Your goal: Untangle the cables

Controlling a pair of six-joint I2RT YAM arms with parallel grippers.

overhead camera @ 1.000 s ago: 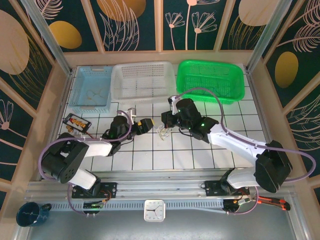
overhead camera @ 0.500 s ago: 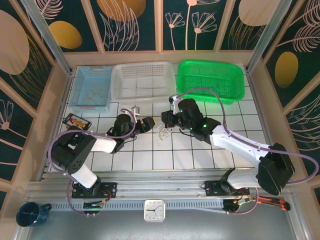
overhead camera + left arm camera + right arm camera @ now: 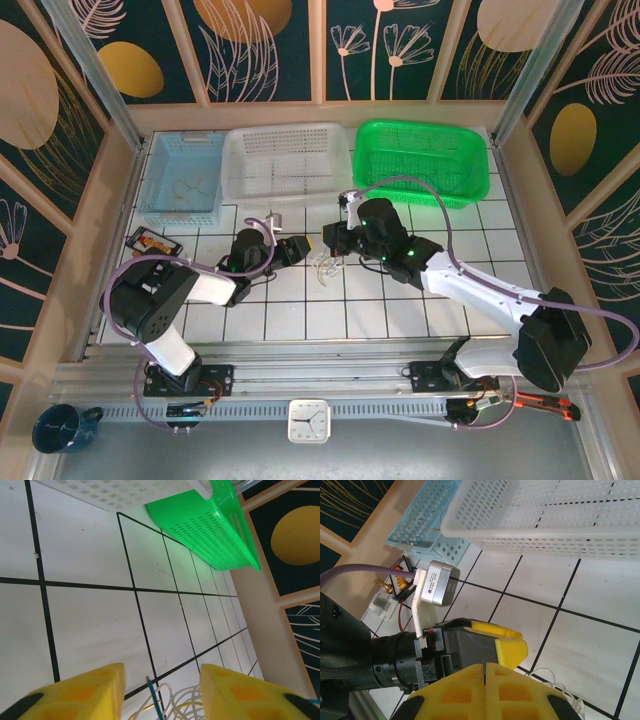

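Yellow fingers (image 3: 95,692) on the left gripper (image 3: 161,674) stand apart with a clear gap, and they hold nothing. Down in that gap lies the small tangle of thin pale cables (image 3: 177,700), with loose white loops, one yellow loop and a blue-green wire end poking up. The wires sit between the two fingers, but I cannot see them touch either one. On the right gripper (image 3: 485,669) the two yellow fingers (image 3: 520,695) are pressed tight together, with only a thin line between them. White loops lie on the tile just beside them, and I cannot tell if a wire is pinched in there. From above, the two grippers point at each other near the middle of the white tiled worktop with black lines (image 3: 400,310), the left one reaching in from the left and the right one from the right. The tangle lies on the tiles just beside both of them, a little to the near side. Along the far edge three plastic baskets stand in a row: a pale blue basket (image 3: 185,175) on the left, a white basket (image 3: 285,160) in the middle and a bright green basket (image 3: 425,160) on the right. Some thin pale bits lie in the blue one, too small to make out. A small black tray with red and yellow pieces (image 3: 155,242) sits on the left side of the worktop, near the blue basket. Thick purple hoses (image 3: 400,183) run along both arms.
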